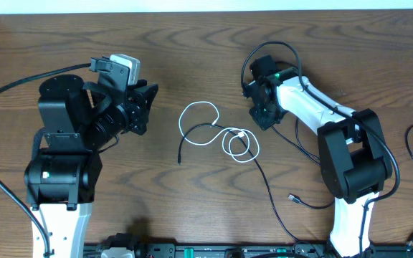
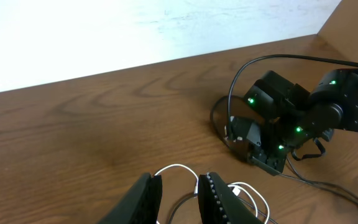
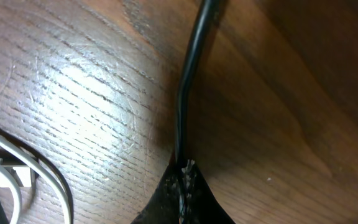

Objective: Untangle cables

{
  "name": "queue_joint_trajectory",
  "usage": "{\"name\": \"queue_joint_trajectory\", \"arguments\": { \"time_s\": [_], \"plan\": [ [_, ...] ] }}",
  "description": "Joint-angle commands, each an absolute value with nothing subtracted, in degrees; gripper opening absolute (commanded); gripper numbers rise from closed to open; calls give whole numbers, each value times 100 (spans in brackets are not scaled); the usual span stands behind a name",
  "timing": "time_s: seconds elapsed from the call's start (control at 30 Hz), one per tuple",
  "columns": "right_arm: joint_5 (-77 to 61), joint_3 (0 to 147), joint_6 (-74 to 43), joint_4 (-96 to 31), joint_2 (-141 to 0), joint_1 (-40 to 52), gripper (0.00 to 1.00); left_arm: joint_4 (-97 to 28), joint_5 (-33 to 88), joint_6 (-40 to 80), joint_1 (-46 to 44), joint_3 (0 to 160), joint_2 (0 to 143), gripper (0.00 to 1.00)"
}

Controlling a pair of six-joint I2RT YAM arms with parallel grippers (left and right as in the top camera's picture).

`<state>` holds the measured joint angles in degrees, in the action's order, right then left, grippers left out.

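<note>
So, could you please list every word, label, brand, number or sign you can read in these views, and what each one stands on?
No text can be read in any view.
white cable, black cable, wooden table: no print on them.
grey camera housing on the left arm: any marking is too small to read.
dark rail at the table's near edge: too small and blurred.
right arm: only green lights, no lettering legible.

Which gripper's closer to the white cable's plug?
Right. The right gripper, shut on a black cable, sits just beside the white plug; the left gripper is across the white loops, farther off.
</note>
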<state>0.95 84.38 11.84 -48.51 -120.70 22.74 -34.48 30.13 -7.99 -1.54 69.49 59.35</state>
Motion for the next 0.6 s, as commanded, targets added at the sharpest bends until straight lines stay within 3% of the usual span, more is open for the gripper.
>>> {"name": "queue_joint_trajectory", "arguments": {
  "time_s": [0.0, 0.57],
  "plan": [
    [30, 8525, 775, -4991, -12258, 2296, 1, -3448, 3111, -895, -126, 6943, 5902, 26],
    [309, 10895, 443, -7262, -10116, 1732, 1, -3559, 3306, -827, -126, 6943, 5902, 25]
  ]
}}
